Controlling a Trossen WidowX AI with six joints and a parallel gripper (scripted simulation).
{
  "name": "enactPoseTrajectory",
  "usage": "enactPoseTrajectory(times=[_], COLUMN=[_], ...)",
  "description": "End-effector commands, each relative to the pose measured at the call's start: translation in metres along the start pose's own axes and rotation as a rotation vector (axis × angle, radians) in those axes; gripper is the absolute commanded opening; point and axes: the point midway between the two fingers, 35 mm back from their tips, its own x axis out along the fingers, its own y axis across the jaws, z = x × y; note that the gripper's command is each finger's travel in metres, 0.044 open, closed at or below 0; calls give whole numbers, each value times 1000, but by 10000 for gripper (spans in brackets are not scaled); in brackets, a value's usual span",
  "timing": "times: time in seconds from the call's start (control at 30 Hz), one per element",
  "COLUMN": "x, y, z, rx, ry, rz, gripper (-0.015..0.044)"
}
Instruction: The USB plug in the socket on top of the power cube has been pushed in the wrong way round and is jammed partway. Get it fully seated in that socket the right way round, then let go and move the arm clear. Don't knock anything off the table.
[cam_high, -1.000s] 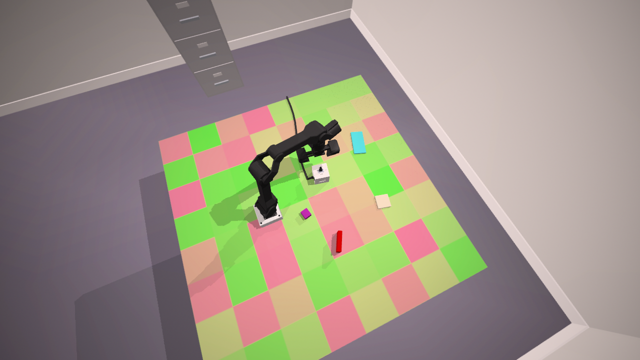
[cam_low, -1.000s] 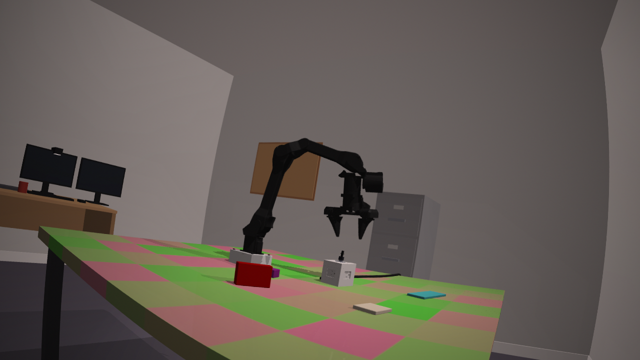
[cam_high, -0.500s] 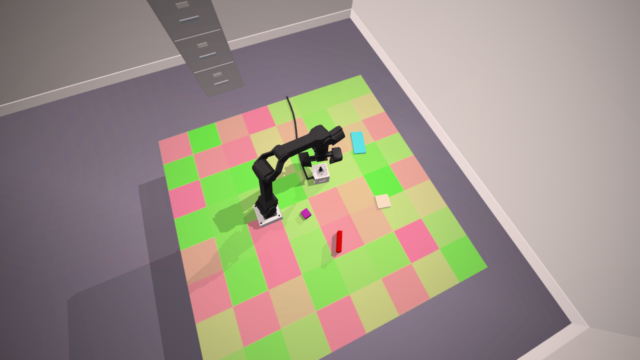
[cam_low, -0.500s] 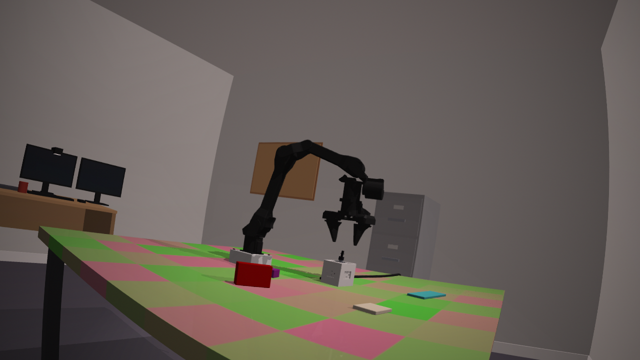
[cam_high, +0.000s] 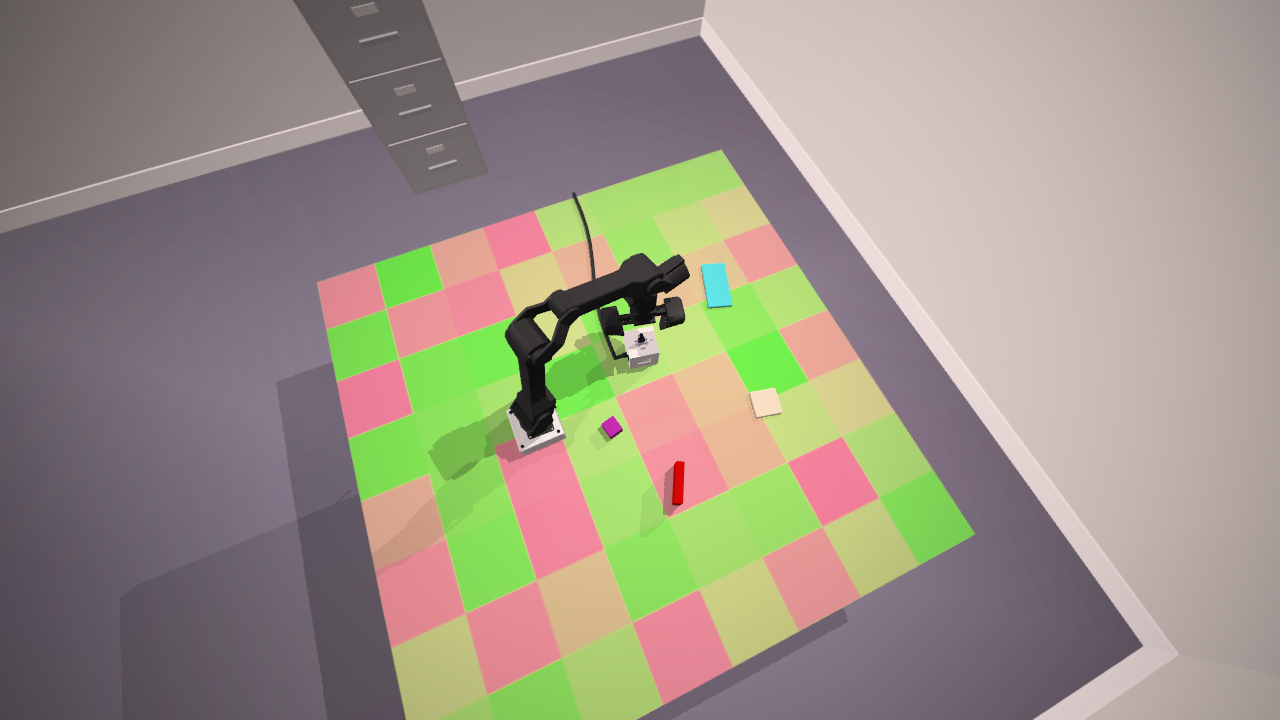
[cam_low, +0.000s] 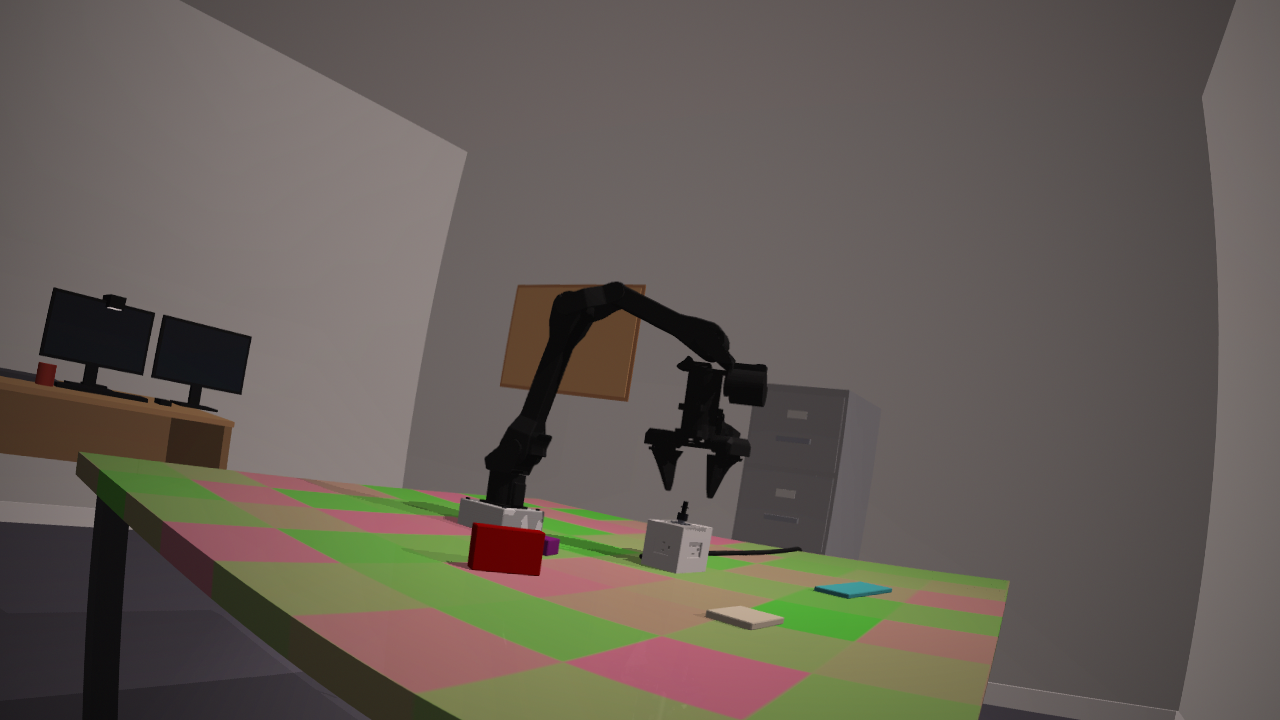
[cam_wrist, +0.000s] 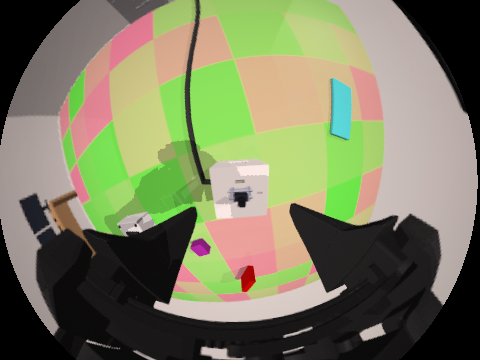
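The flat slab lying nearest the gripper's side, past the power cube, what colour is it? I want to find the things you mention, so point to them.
Cyan slab (cam_high: 716, 285) (cam_low: 853, 590) (cam_wrist: 341, 109); the top view shows it best.

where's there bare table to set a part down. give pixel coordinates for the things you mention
Try between the red block (cam_high: 677, 483) (cam_low: 506, 548) (cam_wrist: 248, 279) and cream tile (cam_high: 765, 402) (cam_low: 744, 617), or the near edge beyond the red block. Crowded: around the power cube (cam_high: 642, 358) (cam_low: 675, 546) (cam_wrist: 240, 209), under the open gripper (cam_high: 642, 320) (cam_low: 689, 494) (cam_wrist: 244, 210).

One power cube (cam_high: 643, 358) (cam_low: 674, 547) (cam_wrist: 259, 207), one plug (cam_high: 640, 339) (cam_low: 683, 512) (cam_wrist: 241, 198), four loose blocks (cam_high: 678, 483) (cam_low: 506, 549) (cam_wrist: 248, 279), two monitors (cam_low: 96, 331) (cam_wrist: 31, 212).
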Motion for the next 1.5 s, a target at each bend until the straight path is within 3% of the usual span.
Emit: enactPoseTrajectory(times=[0.0,0.7,1.27,1.47], x=[7,20,18,18], y=[1,1,0,0], z=[-1,-2,-1,-1], rx=[7,7,0,0], ry=[6,6,1,1], rz=[4,4,3,3], gripper=[440,440,0,0])
